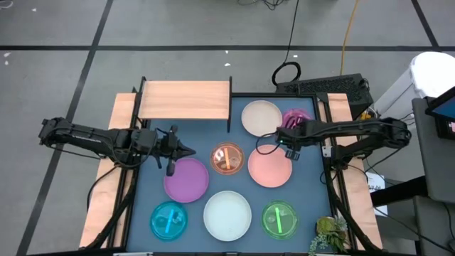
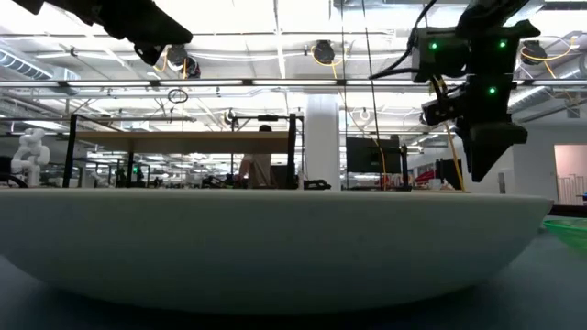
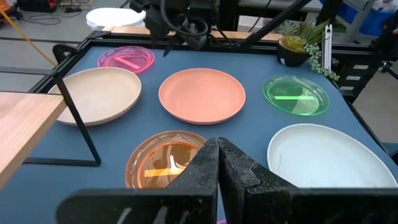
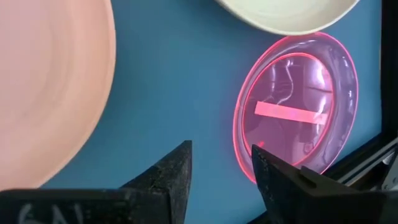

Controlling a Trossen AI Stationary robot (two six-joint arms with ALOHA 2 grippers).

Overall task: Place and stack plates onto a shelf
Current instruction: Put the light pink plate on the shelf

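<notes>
All the plates lie flat on the blue table. The cream plate [image 1: 261, 117] and the magenta plate [image 1: 296, 118] are at the far right. The orange plate [image 1: 227, 158], pink plate [image 1: 270, 167] and purple plate [image 1: 186, 179] are in the middle. The cyan plate [image 1: 169, 219], pale white plate [image 1: 227, 215] and green plate [image 1: 279, 219] are along the near edge. The wooden shelf [image 1: 185, 99] stands at the far left. My right gripper [image 4: 221, 165] hangs open, pointing down, over bare table between the pink plate [image 4: 50, 81] and the magenta plate [image 4: 298, 106]. My left gripper [image 3: 217, 155] is shut above the table, beside the orange plate [image 3: 165, 158].
A small potted plant [image 1: 330, 235] stands at the table's near right corner. Wooden side strips run along both table edges. In the low view the pale white plate [image 2: 275, 238] fills the foreground. Cables and a keyboard lie beyond the far edge.
</notes>
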